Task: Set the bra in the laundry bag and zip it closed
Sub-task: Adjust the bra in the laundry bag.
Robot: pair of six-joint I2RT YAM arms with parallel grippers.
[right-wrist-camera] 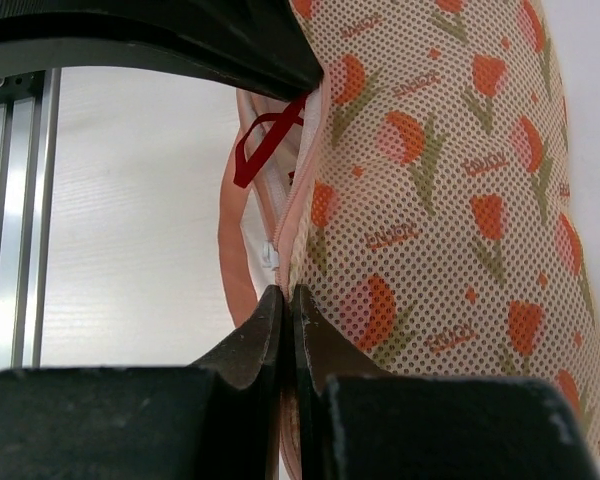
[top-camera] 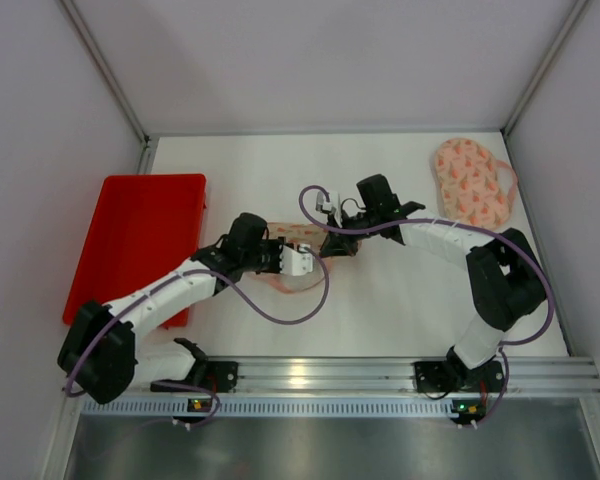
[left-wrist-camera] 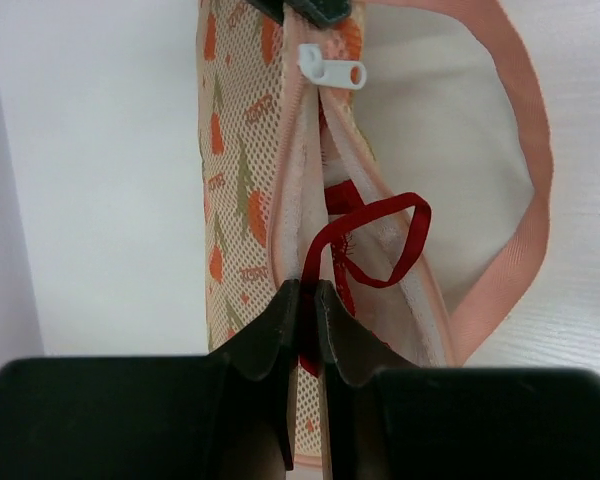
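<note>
The laundry bag, a mesh pouch with an orange tulip print, hangs between my two grippers at the table's middle. Its zip stands partly undone, with the white zipper pull near the far end. The red bra is inside the bag; only a loop of its strap pokes out of the opening. My left gripper is shut on that strap at the bag's edge. My right gripper is shut on the bag's zipped seam, just below the pull. In the top view the two grippers nearly meet.
A red tray lies flat at the left. A second tulip-print mesh piece rests at the back right corner. Grey walls close in the table on three sides. A metal rail runs along the near edge.
</note>
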